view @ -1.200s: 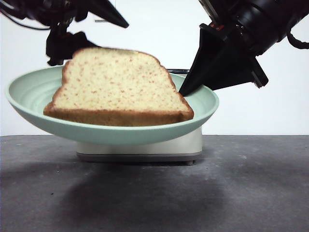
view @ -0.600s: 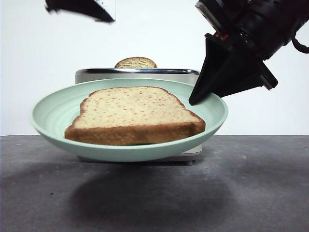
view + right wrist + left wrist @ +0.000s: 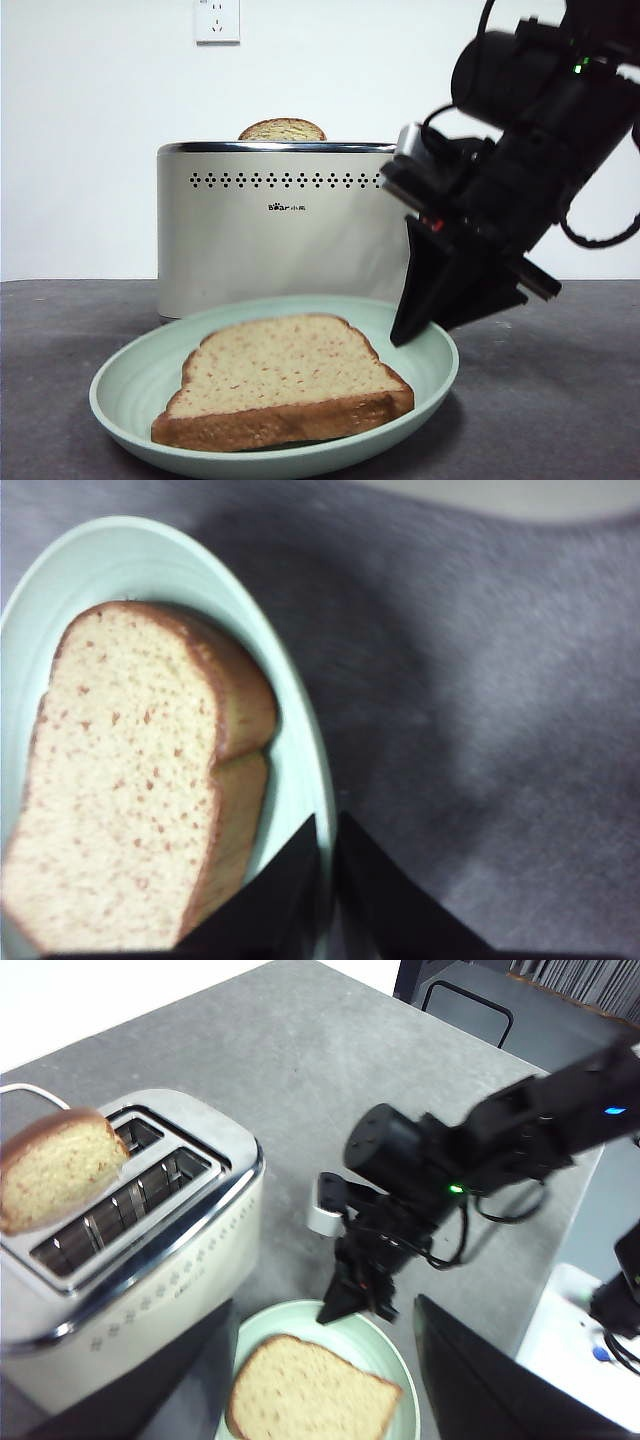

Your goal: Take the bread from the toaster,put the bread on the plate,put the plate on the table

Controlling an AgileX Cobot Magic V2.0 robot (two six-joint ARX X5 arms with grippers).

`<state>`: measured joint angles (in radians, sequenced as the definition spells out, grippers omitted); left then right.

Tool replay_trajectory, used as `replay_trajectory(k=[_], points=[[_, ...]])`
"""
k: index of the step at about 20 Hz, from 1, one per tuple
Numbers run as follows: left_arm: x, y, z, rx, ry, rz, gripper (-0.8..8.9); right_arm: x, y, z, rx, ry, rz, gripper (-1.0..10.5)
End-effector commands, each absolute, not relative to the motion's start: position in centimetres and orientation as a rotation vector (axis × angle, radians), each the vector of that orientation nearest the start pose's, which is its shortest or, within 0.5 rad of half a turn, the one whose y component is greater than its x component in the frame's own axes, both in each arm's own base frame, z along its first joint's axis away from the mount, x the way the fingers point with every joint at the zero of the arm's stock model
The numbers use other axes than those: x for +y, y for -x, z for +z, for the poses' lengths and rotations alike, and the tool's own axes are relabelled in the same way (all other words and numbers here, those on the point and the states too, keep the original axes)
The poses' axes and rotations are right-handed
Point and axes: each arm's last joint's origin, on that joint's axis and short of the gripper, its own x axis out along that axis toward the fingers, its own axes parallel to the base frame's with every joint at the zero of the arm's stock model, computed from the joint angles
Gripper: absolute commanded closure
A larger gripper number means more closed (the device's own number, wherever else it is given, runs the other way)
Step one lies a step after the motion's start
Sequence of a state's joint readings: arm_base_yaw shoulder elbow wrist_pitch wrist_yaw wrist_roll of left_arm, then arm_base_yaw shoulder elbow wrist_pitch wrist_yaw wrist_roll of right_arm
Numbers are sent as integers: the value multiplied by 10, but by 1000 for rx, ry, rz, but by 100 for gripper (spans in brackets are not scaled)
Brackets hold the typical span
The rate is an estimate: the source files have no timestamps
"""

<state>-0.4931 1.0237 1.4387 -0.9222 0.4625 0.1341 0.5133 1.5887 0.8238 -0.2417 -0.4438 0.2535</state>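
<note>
The bread lies flat in the mint-green plate, which sits low at the table; I cannot tell whether it touches. My right gripper is shut on the plate's right rim, as the right wrist view shows with the plate and bread. The cream toaster stands behind, with a second slice sticking up from a slot. My left gripper is open and empty, high above the toaster, plate and bread.
A wall socket is on the white wall behind the toaster. In the left wrist view the table's far edge runs past a black chair, and a white object lies beyond the table's side.
My right gripper has lowered the plate with the bread from in front of the toaster's top down to table level. The left arm has left the front view.
</note>
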Motion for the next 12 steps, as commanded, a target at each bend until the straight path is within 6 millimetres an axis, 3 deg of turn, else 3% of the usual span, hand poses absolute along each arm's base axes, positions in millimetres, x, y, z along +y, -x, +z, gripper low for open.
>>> replay_trajectory(k=[1, 4, 8, 12], points=[[-87, -134, 443, 439, -141, -974, 529, 156, -255, 152, 1169, -179, 713, 943], [-86, -132, 442, 455, -141, -974, 529, 154, -256, 150, 1177, -176, 708, 930], [-86, -132, 442, 461, -141, -974, 529, 154, -256, 151, 1172, -178, 710, 690], [-86, -132, 442, 462, -141, -973, 529, 150, -250, 169, 1133, -169, 696, 682]])
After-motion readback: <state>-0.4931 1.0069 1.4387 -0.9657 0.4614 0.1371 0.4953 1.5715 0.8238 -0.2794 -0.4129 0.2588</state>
